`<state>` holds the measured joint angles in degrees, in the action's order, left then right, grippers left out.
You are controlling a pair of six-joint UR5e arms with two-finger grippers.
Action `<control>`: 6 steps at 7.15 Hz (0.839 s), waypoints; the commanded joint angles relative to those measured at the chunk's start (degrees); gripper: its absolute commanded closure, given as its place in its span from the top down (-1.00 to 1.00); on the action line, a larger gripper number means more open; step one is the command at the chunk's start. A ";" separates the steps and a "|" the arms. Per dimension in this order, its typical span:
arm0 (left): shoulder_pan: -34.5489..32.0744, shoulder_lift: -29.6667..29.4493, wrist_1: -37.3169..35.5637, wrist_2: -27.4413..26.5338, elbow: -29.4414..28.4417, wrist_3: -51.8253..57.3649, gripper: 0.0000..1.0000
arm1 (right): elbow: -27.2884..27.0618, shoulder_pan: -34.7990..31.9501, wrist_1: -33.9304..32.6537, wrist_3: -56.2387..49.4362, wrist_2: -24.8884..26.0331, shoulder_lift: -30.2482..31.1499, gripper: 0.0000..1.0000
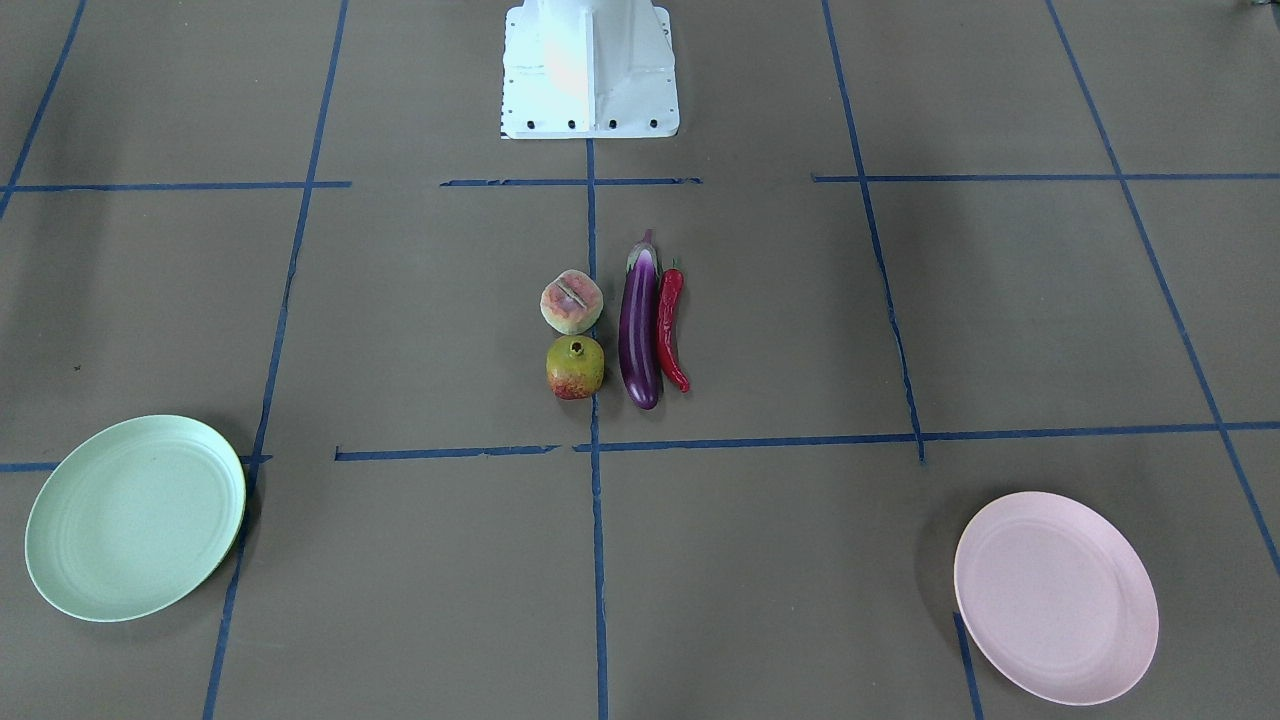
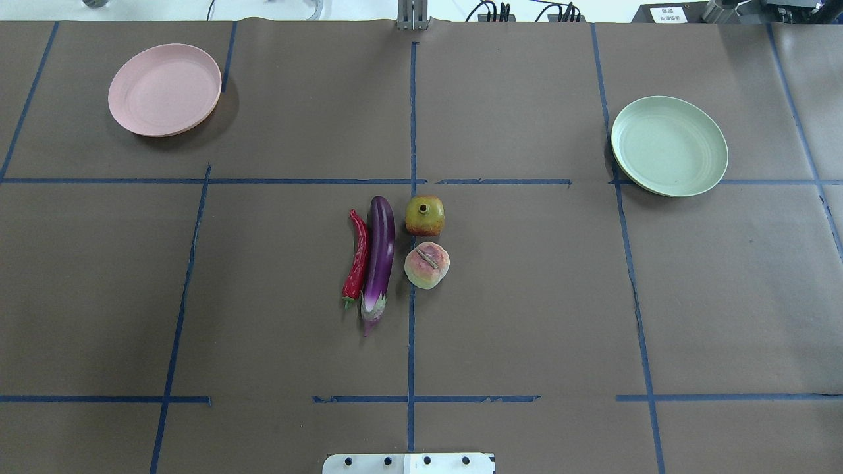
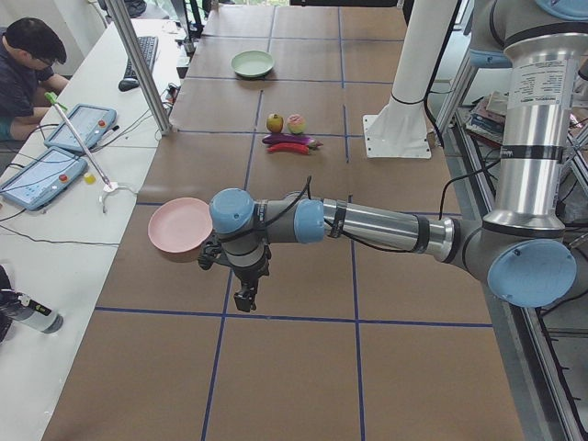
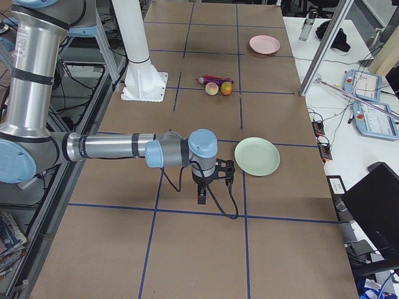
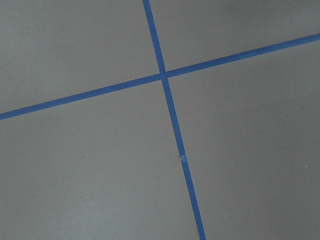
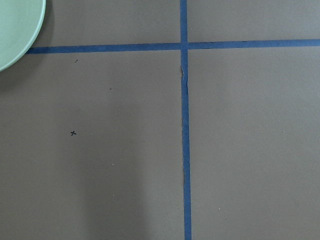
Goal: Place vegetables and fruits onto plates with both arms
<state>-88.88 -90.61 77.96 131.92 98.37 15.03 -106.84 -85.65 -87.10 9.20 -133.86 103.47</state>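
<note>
Centrally, eggplant [image 1: 640, 325] lies beside chili pepper [image 1: 668, 330].

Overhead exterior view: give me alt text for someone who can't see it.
Four pieces of produce sit clustered at the centre of a brown table gridded with blue tape: a red chili pepper beside a purple eggplant, with a pomegranate and a peach to their right. An empty pink plate lies far back left, an empty green plate back right.

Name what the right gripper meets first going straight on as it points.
Likely the bare brown paper tabletop by a blue tape crossing, clear of the pale mint-green round plate.
</note>
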 commanded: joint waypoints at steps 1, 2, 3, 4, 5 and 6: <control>0.02 0.00 0.00 -0.09 -0.02 0.00 1.00 | -0.03 0.13 0.00 0.03 0.00 -0.64 1.00; 0.02 -0.09 0.00 -0.09 -0.11 0.00 1.00 | -0.38 0.48 0.61 0.12 0.00 -3.34 1.00; 0.02 -0.09 0.00 -0.09 -0.02 0.00 1.00 | -0.47 2.92 3.40 0.46 -0.08 -5.63 1.00; 0.02 -0.09 0.09 0.00 -0.02 -0.17 1.00 | -0.39 5.90 4.82 2.12 0.09 -9.65 0.96; 0.02 -0.09 0.00 0.17 -0.02 -0.26 1.00 | -0.39 9.24 7.62 4.57 0.09 -14.31 0.97; 0.02 -0.09 0.00 0.17 -0.02 -0.35 1.00 | -0.30 13.71 8.78 9.64 0.44 -19.49 0.97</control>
<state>-88.86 -90.70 77.98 132.03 98.35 14.80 -107.21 -76.98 -80.45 13.88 -133.71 90.17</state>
